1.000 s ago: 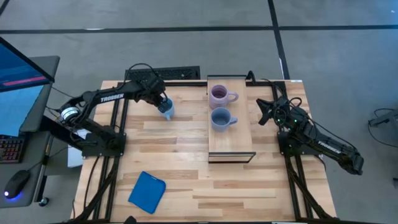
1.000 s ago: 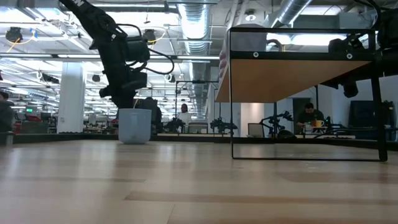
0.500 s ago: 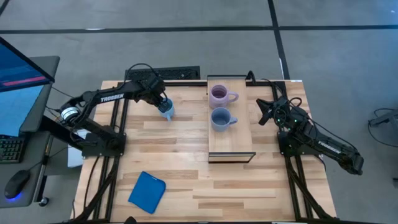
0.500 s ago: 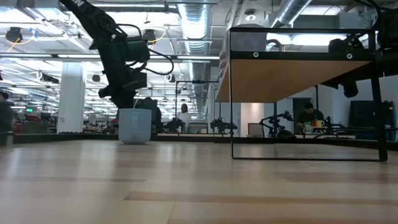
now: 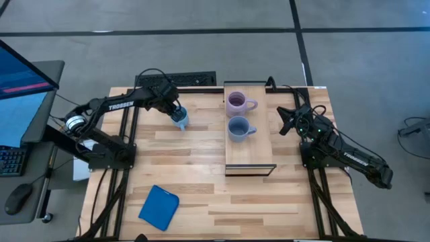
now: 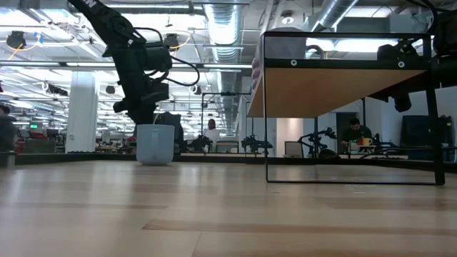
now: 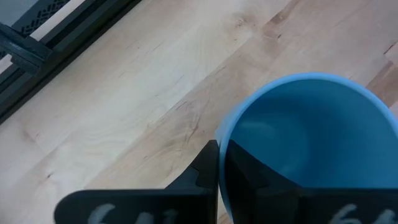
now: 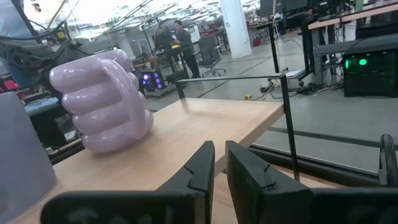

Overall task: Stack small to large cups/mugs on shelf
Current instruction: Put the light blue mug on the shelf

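Note:
The light blue mug (image 5: 180, 119) stands on its base on the table's far left part; it also shows in the low view (image 6: 155, 144). My left gripper (image 5: 176, 114) is shut on it from above. The pale purple mug (image 5: 236, 103) and the grey-blue mug (image 5: 238, 128) stand on the light-wood shelf (image 5: 249, 153), the purple one farther back. The purple mug also shows in the right wrist view (image 8: 106, 102). My right gripper (image 5: 283, 121) waits to the right of the shelf, slightly open and empty. My left gripper holds the light blue mug by its rim (image 7: 221, 134). One finger (image 7: 202, 174) is outside the wall and the other (image 7: 261, 183) is inside the hollow. The fingers come from above, pointing down. The mug is upright with its base on the table (image 6: 155, 163).
A flat blue square pad (image 5: 159, 207) lies near the table's front left. A dark keyboard (image 5: 178, 79) lies at the far edge behind the left arm. The shelf's near half (image 5: 249, 151) is bare. People show in the room beyond the table.

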Available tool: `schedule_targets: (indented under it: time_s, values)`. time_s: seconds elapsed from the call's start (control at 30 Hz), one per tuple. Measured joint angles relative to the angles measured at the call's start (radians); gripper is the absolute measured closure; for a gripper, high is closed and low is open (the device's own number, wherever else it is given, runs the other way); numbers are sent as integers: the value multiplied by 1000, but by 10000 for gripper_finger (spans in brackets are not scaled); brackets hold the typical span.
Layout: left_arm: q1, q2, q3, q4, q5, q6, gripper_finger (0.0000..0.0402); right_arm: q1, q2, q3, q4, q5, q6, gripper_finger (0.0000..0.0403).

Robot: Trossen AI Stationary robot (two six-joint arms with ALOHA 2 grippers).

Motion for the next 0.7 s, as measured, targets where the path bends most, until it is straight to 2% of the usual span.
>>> schedule_targets:
  time_s: [0.13, 0.23, 0.5, 0.7]
  values:
    - [0, 0, 0, 0, 0, -2, 401, 0, 0, 0, 0, 0, 0, 339]
    - [0, 1, 2, -6, 7, -72, 401, 0, 0, 0, 0, 0, 0, 339]
    - [-1, 4, 95, -72, 148, -168, 401, 0, 0, 0, 0, 0, 0, 339]
    - [-42, 3, 226, -184, 236, -187, 401, 0, 0, 0, 0, 0, 0, 339]
